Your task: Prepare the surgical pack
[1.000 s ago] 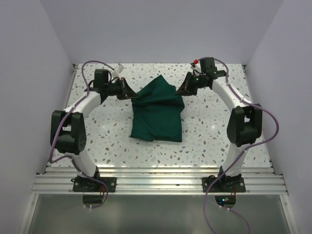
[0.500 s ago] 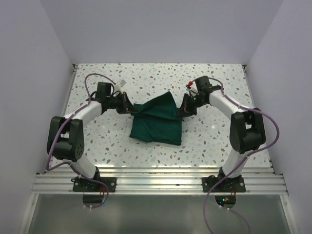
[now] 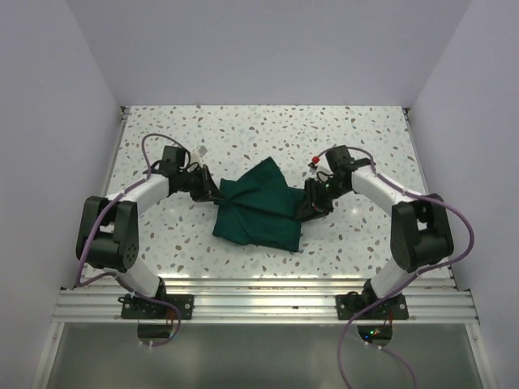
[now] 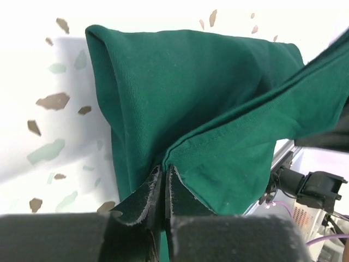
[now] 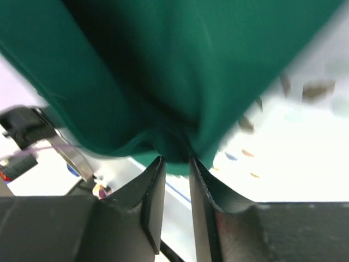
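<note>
On table [image 3: 243, 134], cloth bundle [image 3: 258, 212] between left pincer [image 3: 212, 194] and right pincer [image 3: 306, 209].

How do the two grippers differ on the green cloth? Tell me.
The left gripper is pinched shut on a hem of the green cloth; the right gripper stands parted, cloth just at its tips. The left one works the cloth's left side, the right one its right side. Both reach it.

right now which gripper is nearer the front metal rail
Right, slightly. The right gripper, at the green cloth, sits closer to the rail; left gripper holds it farther back.
</note>
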Available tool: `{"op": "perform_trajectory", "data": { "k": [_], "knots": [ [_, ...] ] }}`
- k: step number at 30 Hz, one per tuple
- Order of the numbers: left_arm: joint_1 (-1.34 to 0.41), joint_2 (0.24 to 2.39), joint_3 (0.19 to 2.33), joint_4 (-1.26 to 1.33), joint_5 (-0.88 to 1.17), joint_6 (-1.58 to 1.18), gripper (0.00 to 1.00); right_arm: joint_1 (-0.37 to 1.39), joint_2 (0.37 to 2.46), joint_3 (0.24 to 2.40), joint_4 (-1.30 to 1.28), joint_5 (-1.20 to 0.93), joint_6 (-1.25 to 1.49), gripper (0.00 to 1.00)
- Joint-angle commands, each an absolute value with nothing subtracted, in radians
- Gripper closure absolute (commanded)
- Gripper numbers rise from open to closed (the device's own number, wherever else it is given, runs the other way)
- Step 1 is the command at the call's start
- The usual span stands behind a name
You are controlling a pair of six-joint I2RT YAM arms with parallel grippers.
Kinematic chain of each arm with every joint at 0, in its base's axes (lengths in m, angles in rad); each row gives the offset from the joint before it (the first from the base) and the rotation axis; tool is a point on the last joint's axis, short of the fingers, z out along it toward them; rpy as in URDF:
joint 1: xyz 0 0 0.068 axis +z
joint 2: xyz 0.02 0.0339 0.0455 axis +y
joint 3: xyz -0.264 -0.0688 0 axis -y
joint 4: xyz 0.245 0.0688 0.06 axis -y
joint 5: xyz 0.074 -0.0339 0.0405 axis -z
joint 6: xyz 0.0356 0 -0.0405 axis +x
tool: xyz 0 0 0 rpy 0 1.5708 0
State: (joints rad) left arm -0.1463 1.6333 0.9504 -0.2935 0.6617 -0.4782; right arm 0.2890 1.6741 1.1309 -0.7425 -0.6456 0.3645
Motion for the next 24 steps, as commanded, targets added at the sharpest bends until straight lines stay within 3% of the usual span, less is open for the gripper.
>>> {"op": "perform_trajectory", "data": {
  "k": [1, 4, 8, 18, 24],
  "knots": [
    [-0.141, 1.586, 0.934, -0.351, 0.606, -0.451, 0.94, 0.296, 1.583, 1.056, -0.83, -0.675, 0.301, 0.67],
    [-0.141, 1.586, 0.94, -0.365, 0.607, -0.445, 0.91, 0.296, 1.513, 1.087, -0.853, -0.646, 0.268, 0.59],
    [-0.141, 1.588, 0.951, -0.376, 0.611, -0.422, 0.9, 0.293, 1.526, 1.224, -0.783, -0.554, 0.302, 0.31],
    [-0.143, 1.601, 0.956, -0.385, 0.626, -0.387, 0.91, 0.293, 1.922, 1.688, -0.753, -0.676, 0.164, 0.12],
    [-0.141, 1.6, 0.943, -0.387, 0.64, -0.376, 0.91, 0.319, 2.077, 1.912, -0.741, -0.75, 0.172, 0.1]
  ]
}}
